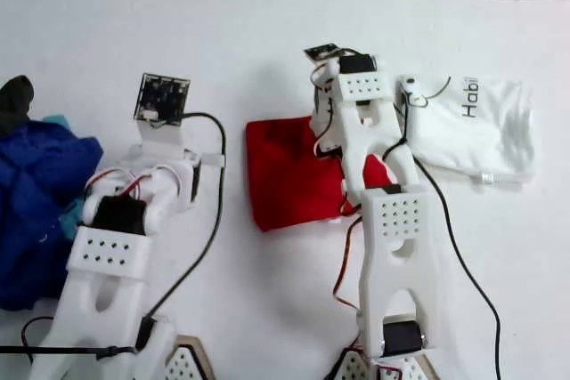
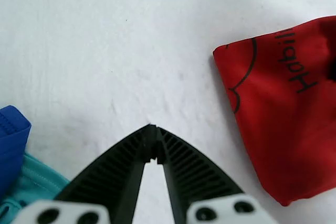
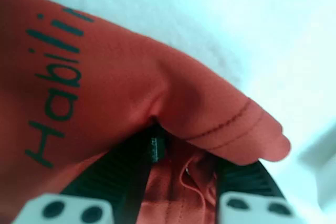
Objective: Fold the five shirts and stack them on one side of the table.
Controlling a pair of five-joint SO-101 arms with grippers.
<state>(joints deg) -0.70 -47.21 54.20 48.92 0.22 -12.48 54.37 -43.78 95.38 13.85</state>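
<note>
1 fold of red shirt [image 3: 105, 93] between jaws of right tool [image 3: 189, 156].

left tool [image 2: 154, 144] closed; right tool [image 3: 188, 157] clamped.

red shirt [image 1: 289, 180] folded ctr, white shirt [image 1: 472, 131] beside

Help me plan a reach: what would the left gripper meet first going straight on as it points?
Likely just bare table; ahead of the left gripper it looks free, the red shirt lying aside.
</note>
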